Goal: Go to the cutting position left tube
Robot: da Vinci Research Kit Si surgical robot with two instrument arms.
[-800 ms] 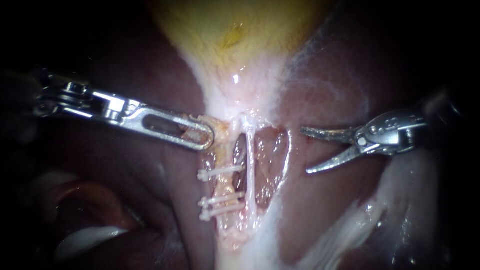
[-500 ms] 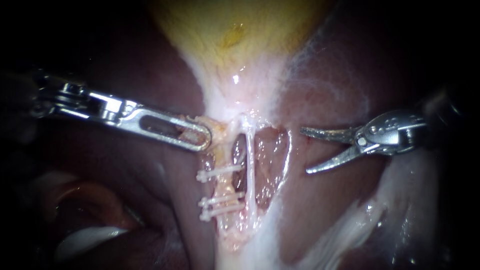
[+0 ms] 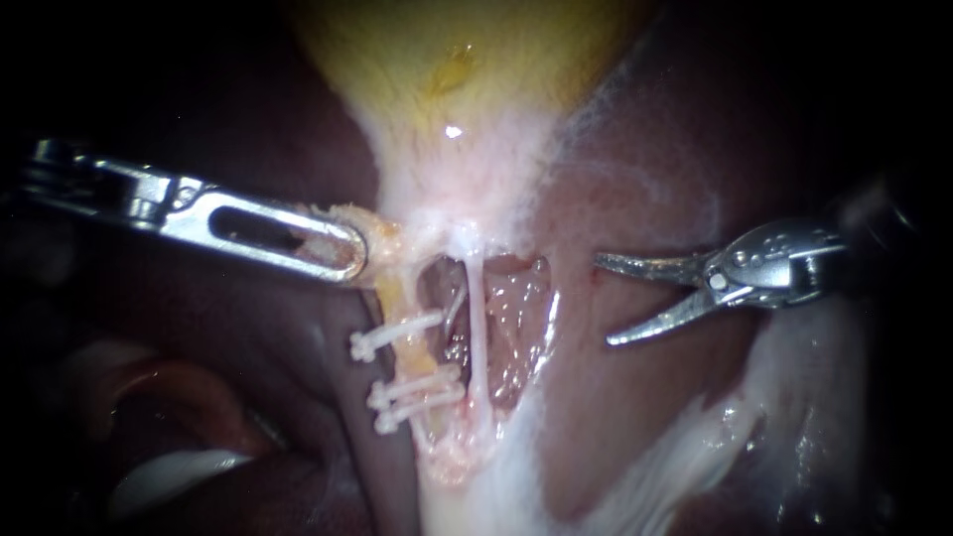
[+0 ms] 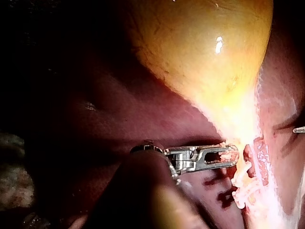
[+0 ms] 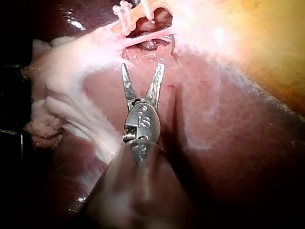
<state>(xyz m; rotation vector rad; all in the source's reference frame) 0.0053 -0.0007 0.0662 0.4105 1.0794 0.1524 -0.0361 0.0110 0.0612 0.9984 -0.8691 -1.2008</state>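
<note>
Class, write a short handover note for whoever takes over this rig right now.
Left instrument: jaws shut on tissue beside the gallbladder neck.
Right instrument: jaws open, over the liver, apart from the left tube.
Done: three clips sit on that tube; it is uncut.
Left to do: bring the open jaws across to the gap between the upper clip and the lower two.

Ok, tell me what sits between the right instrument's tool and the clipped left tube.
The thin pale right tube crosses the path between the right instrument's open tool and the yellowish left tube with three white clips. A pale tissue edge lies nearer the tool; nothing else visible.
</note>
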